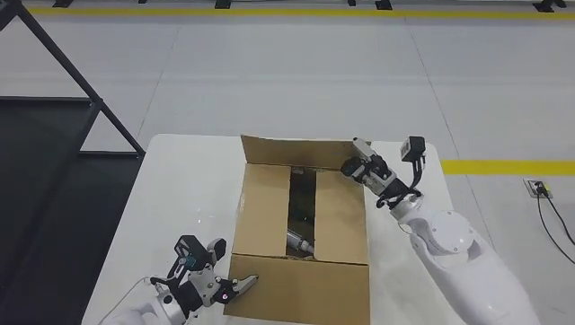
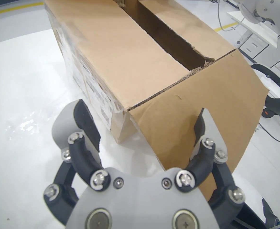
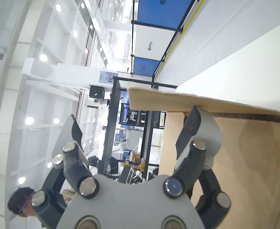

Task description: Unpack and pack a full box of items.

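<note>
A brown cardboard box (image 1: 269, 208) stands in the middle of the white table (image 1: 180, 199). Its two side flaps lie nearly closed, and a dark gap (image 1: 301, 226) between them shows items inside, one like a bottle (image 1: 301, 242). The far flap (image 1: 296, 151) stands up; the near flap (image 1: 301, 291) hangs outward. My left gripper (image 1: 241, 282) is open at the near flap's left corner, and that flap (image 2: 197, 101) reaches between its fingers (image 2: 86, 125). My right gripper (image 1: 350, 156) is open at the far flap's right end, one finger (image 3: 192, 129) against the flap's edge (image 3: 202, 106).
A black metal frame (image 1: 54, 65) stands on the floor beyond the table's left side. Bare table lies to the left of the box (image 2: 23, 84). The table's right edge (image 1: 438, 159) runs close behind my right arm.
</note>
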### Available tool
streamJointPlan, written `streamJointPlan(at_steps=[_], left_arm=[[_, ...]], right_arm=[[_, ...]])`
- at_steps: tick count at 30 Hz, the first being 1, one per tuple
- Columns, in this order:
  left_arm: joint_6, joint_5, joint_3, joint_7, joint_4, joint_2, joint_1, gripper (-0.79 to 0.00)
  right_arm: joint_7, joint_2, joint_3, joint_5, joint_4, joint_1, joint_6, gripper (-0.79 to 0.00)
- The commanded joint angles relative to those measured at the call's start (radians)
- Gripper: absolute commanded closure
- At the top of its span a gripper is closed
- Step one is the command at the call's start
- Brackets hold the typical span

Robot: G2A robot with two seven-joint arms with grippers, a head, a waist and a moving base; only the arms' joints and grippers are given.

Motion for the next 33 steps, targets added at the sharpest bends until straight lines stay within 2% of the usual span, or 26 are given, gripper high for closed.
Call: streamJointPlan(at_steps=[1, 7, 9, 20, 33], left_arm=[[0.000, 0.000, 0.000, 0.000, 0.000, 0.000, 0.000, -0.785], [0.000, 0.000, 0.000, 0.000, 0.000, 0.000, 0.000, -0.785], [0.000, 0.000, 0.000, 0.000, 0.000, 0.000, 0.000, -0.785], [0.000, 0.000, 0.000, 0.000, 0.000, 0.000, 0.000, -0.785], [0.000, 0.000, 0.000, 0.000, 0.000, 0.000, 0.000, -0.785]], right_arm=[[-0.064, -0.014, -0.027, -0.031, 0.017, 0.030, 0.023, -0.785], [-0.226, -0.062, -0.094, -0.059, 0.110, 0.125, 0.096, -0.785], [-0.247, -0.077, -0.112, -0.055, 0.146, 0.153, 0.110, -0.785], [-0.207, -0.134, -0.164, -0.047, 0.296, 0.245, 0.196, -0.785], [-0.131, -0.166, -0.163, -0.071, 0.362, 0.264, 0.249, -0.785]])
